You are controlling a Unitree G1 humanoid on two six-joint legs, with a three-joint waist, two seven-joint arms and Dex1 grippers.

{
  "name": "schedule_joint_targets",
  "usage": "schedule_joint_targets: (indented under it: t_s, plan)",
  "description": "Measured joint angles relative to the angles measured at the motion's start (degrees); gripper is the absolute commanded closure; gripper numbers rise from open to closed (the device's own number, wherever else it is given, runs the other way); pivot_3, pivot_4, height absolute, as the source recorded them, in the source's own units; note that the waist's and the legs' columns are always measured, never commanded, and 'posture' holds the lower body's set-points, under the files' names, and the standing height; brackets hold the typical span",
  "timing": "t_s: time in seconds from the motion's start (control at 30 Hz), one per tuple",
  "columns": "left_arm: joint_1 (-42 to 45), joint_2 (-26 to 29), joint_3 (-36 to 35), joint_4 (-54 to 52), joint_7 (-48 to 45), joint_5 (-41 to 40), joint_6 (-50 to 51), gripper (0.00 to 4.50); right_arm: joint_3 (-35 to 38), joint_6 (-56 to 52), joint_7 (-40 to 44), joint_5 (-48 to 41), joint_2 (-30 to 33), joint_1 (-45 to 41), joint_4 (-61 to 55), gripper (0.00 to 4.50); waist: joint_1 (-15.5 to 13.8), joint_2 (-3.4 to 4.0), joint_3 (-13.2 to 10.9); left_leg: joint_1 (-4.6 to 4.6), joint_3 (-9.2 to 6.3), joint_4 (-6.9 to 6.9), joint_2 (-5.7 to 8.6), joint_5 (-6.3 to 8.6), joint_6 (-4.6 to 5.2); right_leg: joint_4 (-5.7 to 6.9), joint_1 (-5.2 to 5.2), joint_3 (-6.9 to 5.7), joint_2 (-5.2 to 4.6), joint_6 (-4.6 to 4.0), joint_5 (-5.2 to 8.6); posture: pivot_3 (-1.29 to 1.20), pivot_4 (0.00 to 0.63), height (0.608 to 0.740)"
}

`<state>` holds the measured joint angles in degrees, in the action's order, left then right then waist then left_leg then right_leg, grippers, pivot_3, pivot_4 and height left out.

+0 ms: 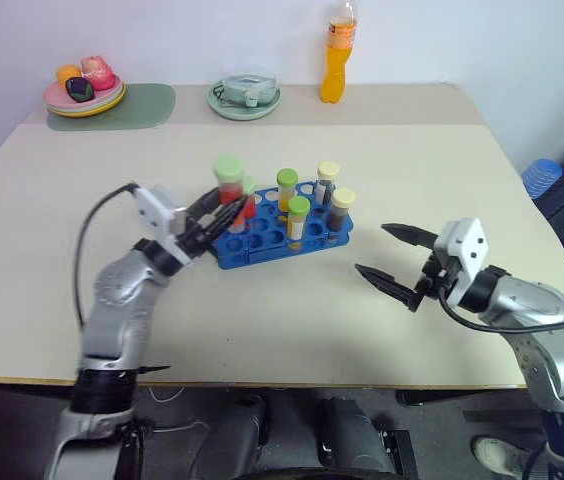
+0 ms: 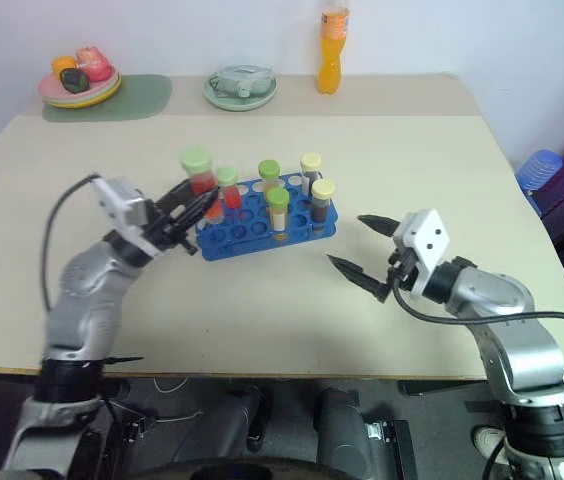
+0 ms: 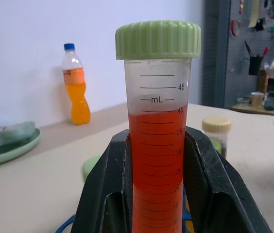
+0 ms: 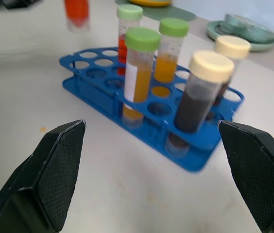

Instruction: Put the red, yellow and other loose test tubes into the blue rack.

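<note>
My left gripper is shut on a red-filled test tube with a green cap. It holds the tube upright just above the left end of the blue rack. Black fingers clamp the tube from both sides. In the rack stand several tubes: another red one, a yellow one with a green cap, an orange one, a dark brown one with a cream cap and a pale-capped one. My right gripper stays open to the right of the rack, holding nothing.
At the back of the table are an orange drink bottle, a green dish and a plate of toy food on a green mat. A blue ribbed cup sits beyond the right edge.
</note>
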<state>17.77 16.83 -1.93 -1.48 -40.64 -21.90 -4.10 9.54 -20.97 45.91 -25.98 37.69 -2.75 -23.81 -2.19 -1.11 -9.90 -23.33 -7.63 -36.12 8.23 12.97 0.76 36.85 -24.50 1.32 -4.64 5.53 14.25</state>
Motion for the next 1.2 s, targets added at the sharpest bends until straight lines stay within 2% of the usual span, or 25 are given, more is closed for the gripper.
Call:
schedule_joint_targets:
  t_s: [0.2,0.4,0.67,0.87,0.93,1.07,1.2]
  plan:
    - [0.56,-2.07,1.46,11.61,-2.21,4.56,-10.58,3.5,2.63,-0.54,-1.69,-0.04,0.2,5.2,-2.7,0.0,-0.14,0.01,0.0,0.0,-0.01,-0.02,0.0,0.01,0.02,0.05,-0.01,-0.01,0.01,0.03,-0.01,0.0,0.15,0.74]
    - [1.29,-4.13,2.05,17.03,-3.54,5.46,-17.69,3.5,5.48,0.05,-2.67,-0.03,-0.07,11.37,-3.37,0.0,-0.14,0.16,0.14,0.05,-0.01,-0.06,0.0,0.03,0.06,0.04,0.09,-0.02,0.0,0.06,-0.02,0.0,0.15,0.74]
    - [3.04,-6.09,3.08,23.74,-5.02,6.41,-19.3,3.5,7.31,0.33,-3.25,-0.13,-0.08,12.84,-4.87,0.0,-0.23,0.23,0.19,0.05,-0.01,-0.08,0.01,0.06,0.11,0.03,0.12,-0.04,0.0,0.13,0.01,0.0,0.15,0.74]
    - [3.37,-5.73,2.83,24.15,-6.41,5.11,-17.93,3.5,7.54,0.53,-3.52,-0.14,-0.19,13.24,-5.15,0.0,-0.16,0.24,0.2,0.06,-0.01,-0.09,0.02,0.06,0.12,0.02,0.13,-0.04,0.0,0.14,0.0,0.0,0.15,0.74]
    - [3.33,-5.43,2.41,23.55,-8.32,2.65,-15.16,2.64,7.55,0.56,-3.69,-0.12,-0.26,13.23,-5.15,0.0,-0.12,0.25,0.2,0.06,-0.01,-0.07,0.02,0.07,0.12,0.02,0.13,-0.04,0.0,0.15,0.0,0.0,0.15,0.74]
    - [2.88,-5.97,3.34,22.15,-8.77,2.69,-12.06,0.75,7.51,0.69,-4.06,-0.1,-0.59,13.05,-5.15,0.0,-0.15,0.24,0.2,0.05,-0.01,-0.1,0.02,0.07,0.13,0.02,0.13,-0.04,0.0,0.15,0.0,0.0,0.15,0.74]
    - [2.03,-5.82,3.54,18.65,-7.14,3.6,-9.4,0.75,7.45,1.8,-4.68,0.3,-1.16,13.04,-4.91,0.0,0.0,0.24,0.2,0.06,-0.01,-0.08,0.02,0.06,0.11,0.08,0.09,-0.03,0.01,0.15,0.0,0.0,0.15,0.74]
